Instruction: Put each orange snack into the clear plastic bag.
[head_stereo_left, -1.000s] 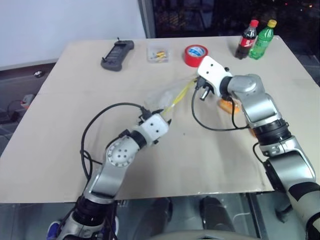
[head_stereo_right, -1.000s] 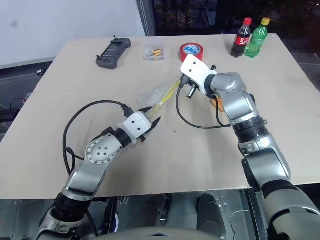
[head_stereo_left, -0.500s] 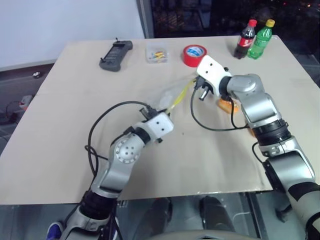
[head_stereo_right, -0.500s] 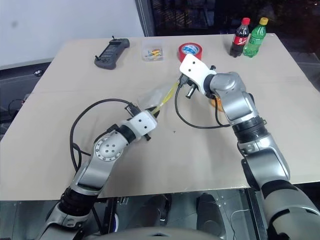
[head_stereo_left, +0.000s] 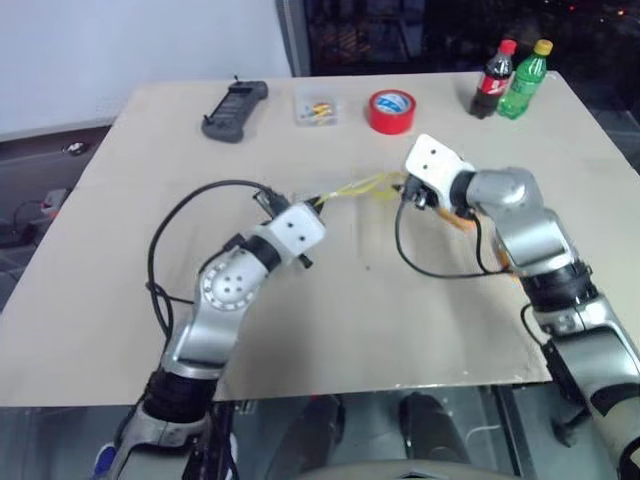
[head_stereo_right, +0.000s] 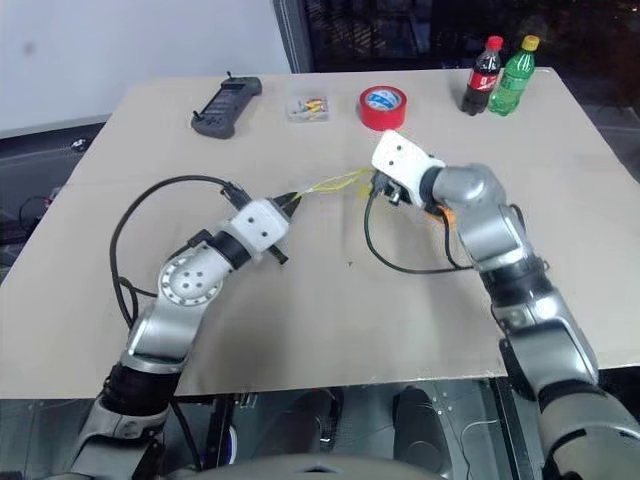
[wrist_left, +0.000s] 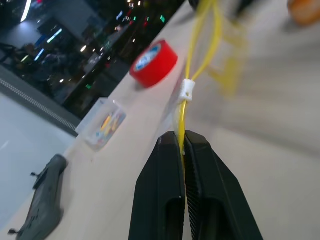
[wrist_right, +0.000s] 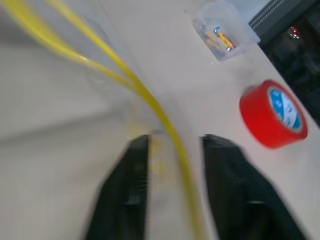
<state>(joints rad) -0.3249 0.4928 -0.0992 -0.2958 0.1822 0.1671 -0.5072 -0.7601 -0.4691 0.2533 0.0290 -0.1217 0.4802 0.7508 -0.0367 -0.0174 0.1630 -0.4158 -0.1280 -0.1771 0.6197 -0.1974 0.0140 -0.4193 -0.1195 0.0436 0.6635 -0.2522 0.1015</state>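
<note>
- So the surface is a big tan table (head_stereo_left: 300, 330), looks like flat cardboard sheets with a seam running across it.
- Past the far edge there's a white wall on the left and dark glass with little light reflections on the right.
- Along the back of the table: a dark grey handheld device (head_stereo_left: 234, 110), a small clear box (head_stereo_left: 316, 108) of coloured bits, and a red tape roll (head_stereo_left: 391, 110) with a blue-and-white label inside.
- Far right corner has a cola bottle (head_stereo_left: 490, 79) and a green soda bottle (head_stereo_left: 525, 78) standing right beside each other.
- The clear plastic bag (head_stereo_left: 352, 187) is strung out mid-table between the two grippers, yellow seal strip running across.
- Left gripper (wrist_left: 182, 145) reaches forward and to the right, roughly level, fingers pinched tight on the yellow strip. A small white slider sits on the strip just past the tips.
- Right gripper (wrist_right: 172, 145) angles in toward the left and a bit down, at the other end of the bag. Its fingers are spread apart, with the yellow strip running between them.
- One orange snack (head_stereo_left: 458, 217) peeks out on the table just behind the right wrist. In the left wrist view there's a blurry orange blob at the far end.
</note>
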